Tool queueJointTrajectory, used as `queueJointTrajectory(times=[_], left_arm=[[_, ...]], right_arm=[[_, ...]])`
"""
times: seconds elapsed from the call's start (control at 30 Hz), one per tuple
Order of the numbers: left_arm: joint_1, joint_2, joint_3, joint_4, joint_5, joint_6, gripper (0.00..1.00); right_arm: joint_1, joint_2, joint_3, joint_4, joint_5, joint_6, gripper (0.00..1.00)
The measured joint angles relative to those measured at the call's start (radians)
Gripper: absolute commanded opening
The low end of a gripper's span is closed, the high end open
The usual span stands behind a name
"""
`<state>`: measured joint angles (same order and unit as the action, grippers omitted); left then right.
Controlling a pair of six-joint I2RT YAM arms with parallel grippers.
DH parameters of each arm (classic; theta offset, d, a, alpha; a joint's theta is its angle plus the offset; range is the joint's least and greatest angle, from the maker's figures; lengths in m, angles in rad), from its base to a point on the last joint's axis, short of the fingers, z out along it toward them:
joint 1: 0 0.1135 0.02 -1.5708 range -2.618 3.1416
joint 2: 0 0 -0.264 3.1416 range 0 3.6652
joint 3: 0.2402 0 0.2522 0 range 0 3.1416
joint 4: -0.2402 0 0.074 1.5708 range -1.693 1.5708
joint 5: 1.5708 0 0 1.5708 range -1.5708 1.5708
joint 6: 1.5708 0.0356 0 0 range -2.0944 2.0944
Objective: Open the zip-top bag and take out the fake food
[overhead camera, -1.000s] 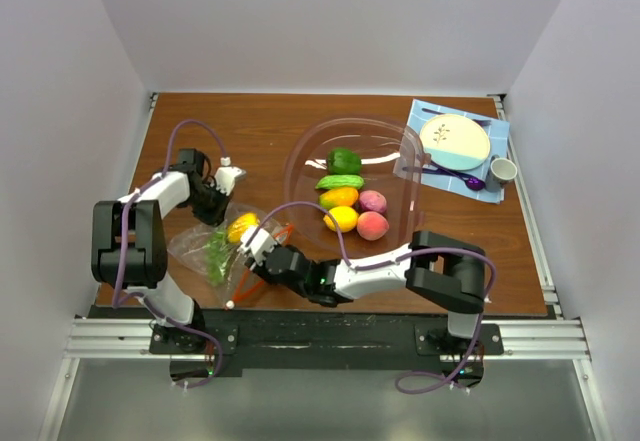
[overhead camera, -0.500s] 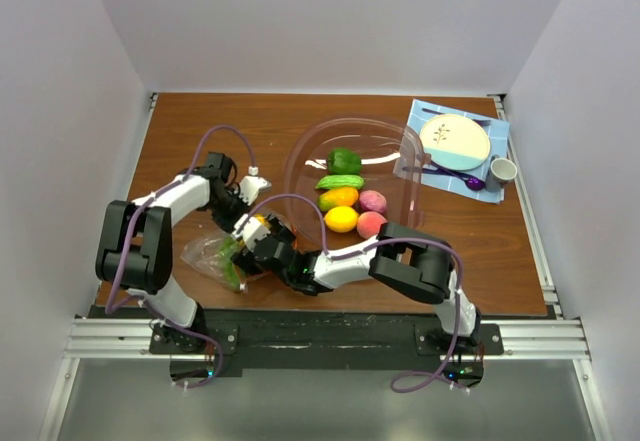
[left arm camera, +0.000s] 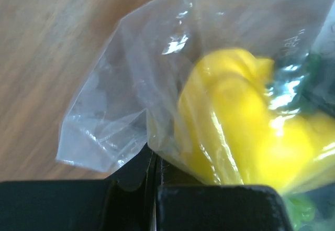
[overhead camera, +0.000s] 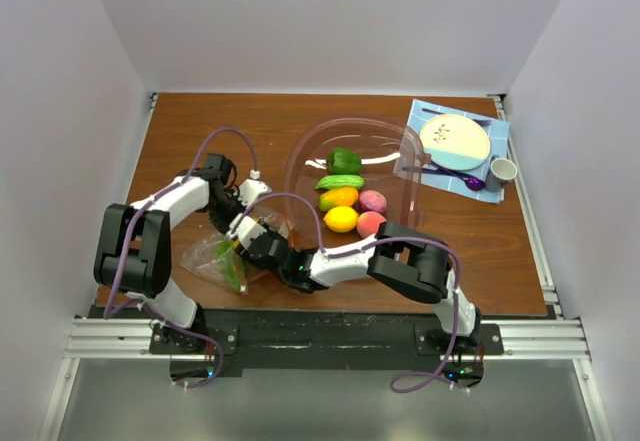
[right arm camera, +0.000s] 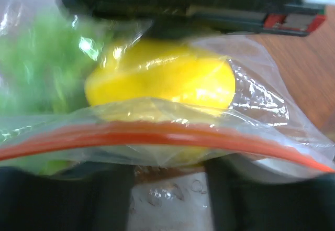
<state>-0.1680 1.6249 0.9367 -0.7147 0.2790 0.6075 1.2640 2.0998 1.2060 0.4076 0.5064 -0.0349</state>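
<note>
The zip-top bag [overhead camera: 207,256] is seen lying on the surface [overhead camera: 260,121] at the near left, just beside the clear bowl [overhead camera: 388,153], with the left arm [overhead camera: 172,193] and the right arm [overhead camera: 345,261] brought together over it. The left jaws are closed on a small fold of the film. The right jaws are spread apart, and the orange-red zip strip [right arm camera: 157,134] is laid across their gap, not pinched.

With only one side held, the whole bag may be dragged along the surface rather than opened. The thin film may be torn, or slipped out of the closed jaws, because so little of it is gripped. The yellow pepper [left arm camera: 230,126] is pressed against the mouth and may be squeezed out, then lost over the near edge. Whether the zip is sealed cannot be told.

Counted: one surface, two arms, one bowl, one blue mat [overhead camera: 424,117], one bag, one plate [overhead camera: 455,141], one cup [overhead camera: 502,170]. Of the fake food, six pieces are counted in the bowl — one green pepper [overhead camera: 343,159], one cucumber [overhead camera: 340,182], one mango [overhead camera: 340,198], one lemon [overhead camera: 341,219], two pink fruits [overhead camera: 372,223]. Two are made out in the bag: the yellow pepper and a green bunch [right arm camera: 36,58].
</note>
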Motion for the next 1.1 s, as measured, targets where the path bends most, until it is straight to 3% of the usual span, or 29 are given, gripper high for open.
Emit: queueJointTrajectory(times=[0.03,0.23,0.47,0.67,0.87,0.97,1.0,1.07,1.1], left_arm=[[0.006,-0.004,0.0,0.002,-0.013,0.013,0.0],[0.061,-0.008,-0.004,-0.003,0.001,0.01,0.0],[0.244,0.057,0.065,0.028,-0.03,-0.05,0.0],[0.251,0.063,0.066,0.055,-0.054,-0.071,0.0],[0.251,0.063,0.065,0.059,-0.056,-0.073,0.0],[0.251,0.063,0.065,0.054,-0.048,-0.072,0.0],[0.251,0.063,0.065,0.052,-0.044,-0.072,0.0],[0.251,0.063,0.065,0.047,-0.037,-0.072,0.0],[0.251,0.063,0.065,0.044,-0.035,-0.072,0.0]], right_arm=[[0.0,-0.006,-0.008,0.0,-0.009,-0.005,0.0],[0.031,-0.091,-0.134,0.049,-0.071,0.009,0.0],[0.121,-0.298,-0.322,0.061,-0.089,0.058,0.0],[0.135,-0.505,-0.422,0.042,-0.093,0.09,0.0],[0.111,-0.718,-0.447,-0.062,0.031,0.034,0.01],[0.01,-0.766,-0.425,-0.118,0.08,0.025,0.18],[-0.045,-0.764,-0.407,-0.147,0.09,0.034,0.33],[-0.15,-0.734,-0.359,-0.208,0.115,0.056,0.48],[-0.193,-0.71,-0.33,-0.241,0.129,0.068,0.75]])
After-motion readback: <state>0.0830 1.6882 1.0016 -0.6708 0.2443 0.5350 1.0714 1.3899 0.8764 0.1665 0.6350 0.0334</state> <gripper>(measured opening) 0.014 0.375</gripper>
